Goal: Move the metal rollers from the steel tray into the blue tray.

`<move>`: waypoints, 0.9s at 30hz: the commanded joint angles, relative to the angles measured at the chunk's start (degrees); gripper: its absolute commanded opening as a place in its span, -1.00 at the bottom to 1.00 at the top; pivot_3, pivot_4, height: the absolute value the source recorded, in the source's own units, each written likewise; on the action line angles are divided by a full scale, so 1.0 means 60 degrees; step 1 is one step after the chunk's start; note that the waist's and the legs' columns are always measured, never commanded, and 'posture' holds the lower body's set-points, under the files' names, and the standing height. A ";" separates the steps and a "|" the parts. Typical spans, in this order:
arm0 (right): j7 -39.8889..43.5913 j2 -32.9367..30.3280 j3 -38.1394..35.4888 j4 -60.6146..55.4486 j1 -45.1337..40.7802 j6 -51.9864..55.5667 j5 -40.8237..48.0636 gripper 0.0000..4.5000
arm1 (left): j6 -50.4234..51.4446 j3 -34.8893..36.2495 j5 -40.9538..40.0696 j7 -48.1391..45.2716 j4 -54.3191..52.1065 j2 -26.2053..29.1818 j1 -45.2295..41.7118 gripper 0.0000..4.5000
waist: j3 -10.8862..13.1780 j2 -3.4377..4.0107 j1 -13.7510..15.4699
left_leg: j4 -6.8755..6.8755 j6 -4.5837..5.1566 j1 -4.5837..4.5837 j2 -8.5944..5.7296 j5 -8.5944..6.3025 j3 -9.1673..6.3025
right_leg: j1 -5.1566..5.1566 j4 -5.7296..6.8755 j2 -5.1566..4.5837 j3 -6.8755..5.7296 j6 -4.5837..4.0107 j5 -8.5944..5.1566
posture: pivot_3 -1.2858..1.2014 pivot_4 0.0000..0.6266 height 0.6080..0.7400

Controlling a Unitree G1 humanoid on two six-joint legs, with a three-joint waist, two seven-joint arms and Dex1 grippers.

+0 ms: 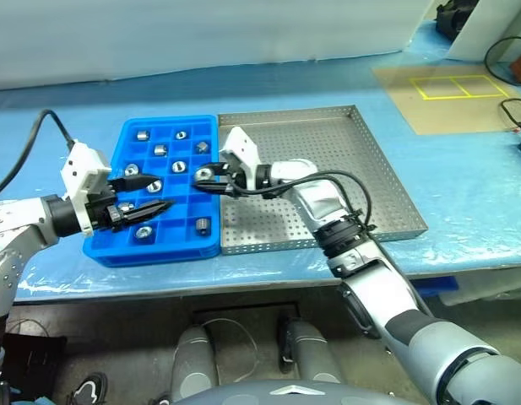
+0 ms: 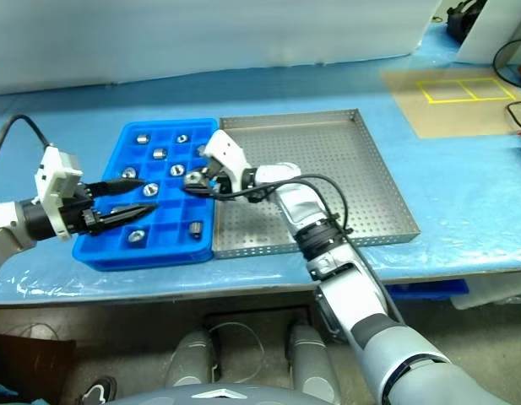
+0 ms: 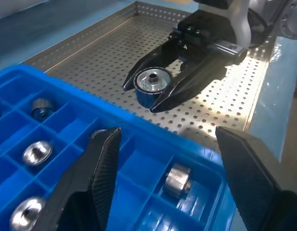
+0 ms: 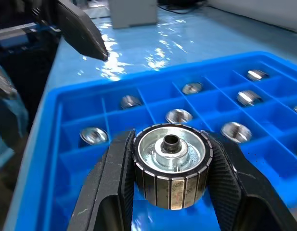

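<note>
Steel, perforated and bare, is making up the steel tray (image 1: pixel 344 160) that we are seeing lying flush against the right side of the narrower blue tray (image 1: pixel 125 139), whose square compartments are holding the metal rollers (image 1: pixel 160 150), one to a cell. Our right gripper (image 1: pixel 208 179) is clamping one roller (image 4: pixel 171 164) between its two black fingers just over the seam where both trays meet, while our left gripper (image 1: pixel 154 192) is hovering with fingers spread and empty above the blue tray's near cells. We are reading no lettering or brand anywhere.
</note>
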 commanded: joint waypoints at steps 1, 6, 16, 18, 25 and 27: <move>-0.0028 0.0762 0.0188 0.0645 -0.0597 -0.0675 0.0026 -0.27 | 0.0150 0.1006 -0.0250 0.0266 -0.0703 0.0138 0.0428 0.47 | 0.0000 0.0000 0.0115 | -0.0001 0.0000 0.0000 -0.0002 0.0000 -0.0003 | 0.0001 0.0000 -0.0003 -0.0002 0.0000 0.0000 | 0.05 -0.52 1.00; -0.0384 0.1652 0.0473 0.1912 -0.0951 -0.1604 -0.0327 -0.27 | 0.0627 0.2301 -0.0703 0.0816 -0.1514 -0.0049 0.1403 0.47 | 0.0001 -0.0008 0.0395 | -0.0014 -0.0003 0.0000 -0.0004 0.0000 -0.0016 | 0.0005 -0.0001 -0.0015 -0.0019 -0.0001 -0.0003 | 0.12 -0.52 1.00; -0.1005 0.2004 0.0603 0.3097 -0.1172 -0.2327 -0.0583 -0.27 | 0.1170 0.3058 -0.1704 0.1927 -0.3390 -0.0727 0.2901 0.47 | 0.0003 -0.0012 0.0765 | -0.0039 -0.0013 -0.0002 -0.0005 0.0005 -0.0040 | 0.0000 0.0007 -0.0017 -0.0036 0.0051 -0.0034 | 0.18 -0.52 1.00; -0.1151 0.1987 0.0563 0.3262 -0.1214 -0.2354 -0.0589 -0.27 | 0.1178 0.2821 -0.1810 0.2146 -0.3684 -0.0863 0.3028 0.47 | 0.0002 -0.0013 0.0786 | -0.0039 -0.0013 -0.0002 -0.0005 0.0006 -0.0041 | 0.0000 0.0008 -0.0017 -0.0035 0.0054 -0.0035 | 0.18 -0.52 1.00; -0.1006 0.1943 0.0637 0.3258 -0.1146 -0.2303 -0.0558 -0.27 | 0.1043 0.2154 -0.2001 0.2691 -0.3938 -0.1019 0.2959 0.47 | 0.0001 -0.0015 0.0846 | -0.0048 -0.0019 -0.0004 -0.0005 0.0009 -0.0042 | -0.0012 0.0007 -0.0014 -0.0033 0.0058 -0.0038 | 0.17 -0.52 1.00; -0.0922 0.1941 0.0674 0.3243 -0.1094 -0.2298 -0.0565 -0.11 | 0.0989 0.2051 -0.2002 0.2732 -0.3886 -0.0993 0.2908 0.47 | 0.0001 -0.0015 0.0867 | -0.0048 -0.0021 -0.0006 -0.0005 0.0010 -0.0041 | -0.0015 0.0007 -0.0013 -0.0032 0.0057 -0.0038 | 0.17 -0.52 1.00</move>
